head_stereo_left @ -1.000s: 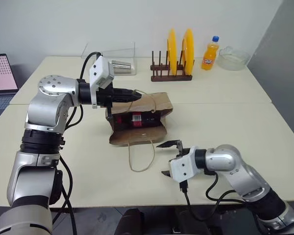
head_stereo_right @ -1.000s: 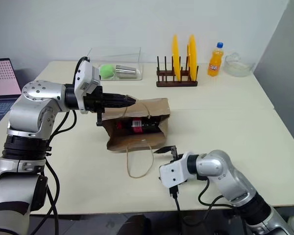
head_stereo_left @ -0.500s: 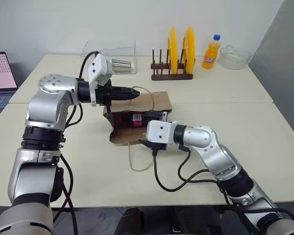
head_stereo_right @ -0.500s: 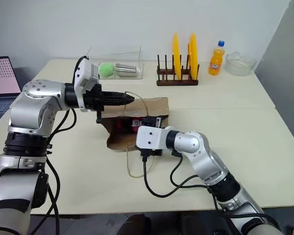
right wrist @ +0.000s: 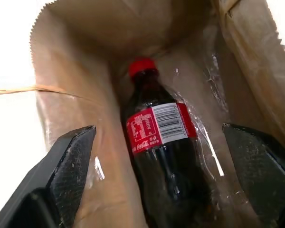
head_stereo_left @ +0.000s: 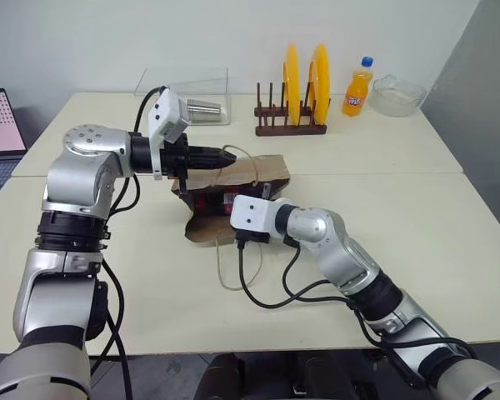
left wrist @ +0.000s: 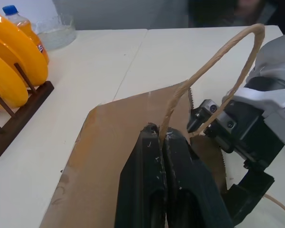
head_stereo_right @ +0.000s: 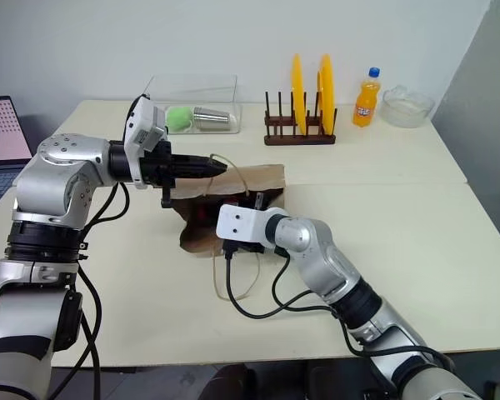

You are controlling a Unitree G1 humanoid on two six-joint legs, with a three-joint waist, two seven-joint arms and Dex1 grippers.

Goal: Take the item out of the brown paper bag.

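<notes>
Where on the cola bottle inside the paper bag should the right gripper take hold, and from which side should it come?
Likely the labelled middle of the cola bottle, reached straight in through the mouth of the brown paper bag. The bottle lies lengthwise, red cap deepest, and the open right gripper already straddles it, while the left gripper holds a handle up.

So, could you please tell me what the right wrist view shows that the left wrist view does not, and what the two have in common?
Right wrist view: the dark cola bottle with red cap and red-and-white label lying inside the bag, with the right gripper open, a finger on each side of it.

Left wrist view: the left gripper shut on a looped twisted-paper handle, plus the yellow plates in the wooden rack and the orange soda bottle.

Both: the creased brown paper bag on the pale table.
</notes>
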